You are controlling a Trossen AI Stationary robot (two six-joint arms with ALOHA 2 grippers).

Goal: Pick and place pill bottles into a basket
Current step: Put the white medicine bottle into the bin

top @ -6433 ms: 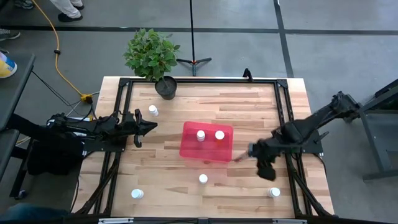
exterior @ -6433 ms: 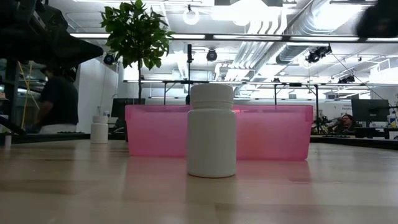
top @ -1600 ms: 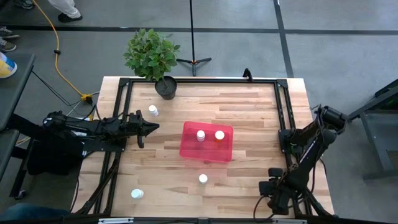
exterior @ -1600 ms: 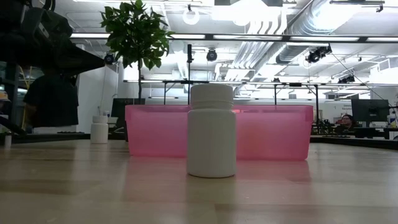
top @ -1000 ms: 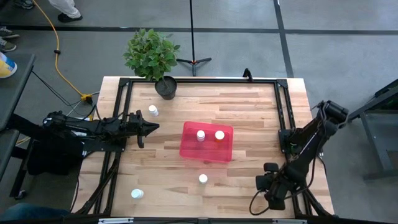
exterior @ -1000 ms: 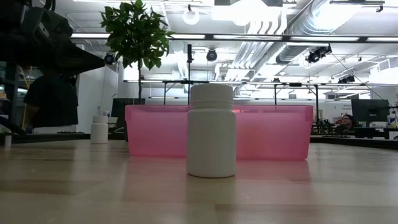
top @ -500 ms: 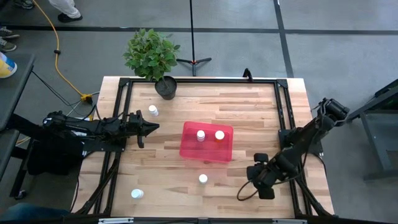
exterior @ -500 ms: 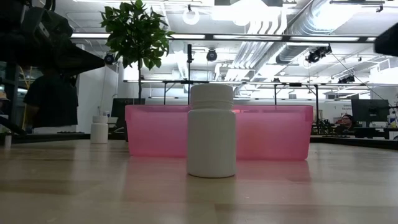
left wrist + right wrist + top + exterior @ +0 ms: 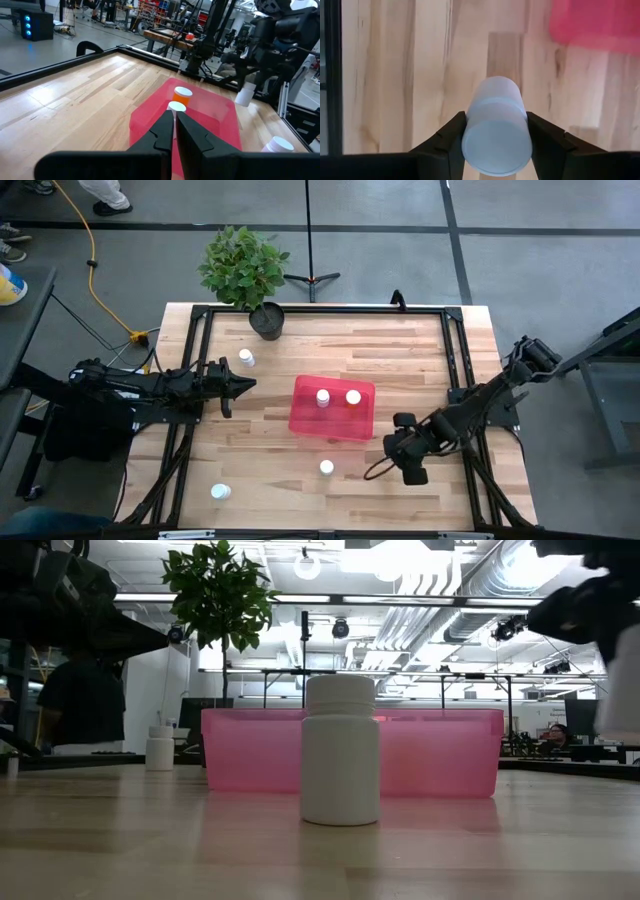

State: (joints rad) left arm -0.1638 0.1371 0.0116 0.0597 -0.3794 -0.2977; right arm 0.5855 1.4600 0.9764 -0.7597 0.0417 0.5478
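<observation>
Overhead camera first: the basket (image 9: pixel 333 409) sits near the middle of the wooden table (image 9: pixel 400 360), with two pill bottles inside it, a white-capped one (image 9: pixel 322 396) and an orange-bodied one (image 9: pixel 353 397) side by side. A third bottle (image 9: pixel 326 468) stands on the table just in front of the basket, a fourth (image 9: pixel 246 357) near the potted plant (image 9: pixel 245 270) at the far left, and a fifth (image 9: pixel 220 492) at the near left corner. The right gripper (image 9: pixel 396 452) hangs over the table close to the basket's near right corner; the left gripper (image 9: pixel 240 383) waits left of the basket, its fingers together.

Table-level camera: the near bottle (image 9: pixel 340 750) stands upright, with the pink basket (image 9: pixel 440 755) behind it. Another small bottle (image 9: pixel 159 748) stands farther back to the left, and a dark, blurred part of an arm (image 9: pixel 585 605) shows at the upper right.

Left wrist camera: the left gripper's fingers (image 9: pixel 165 132) lie closed with nothing between them, pointing toward the basket (image 9: pixel 222 122), where the orange bottle (image 9: pixel 182 95) and the white one (image 9: pixel 175 107) stand.

Right wrist camera: the right gripper (image 9: pixel 496 135) is clamped on a white bottle (image 9: pixel 496 130), one finger (image 9: pixel 452 137) pressed to each side, held above the wood with a corner of the basket (image 9: pixel 592 25) ahead.
</observation>
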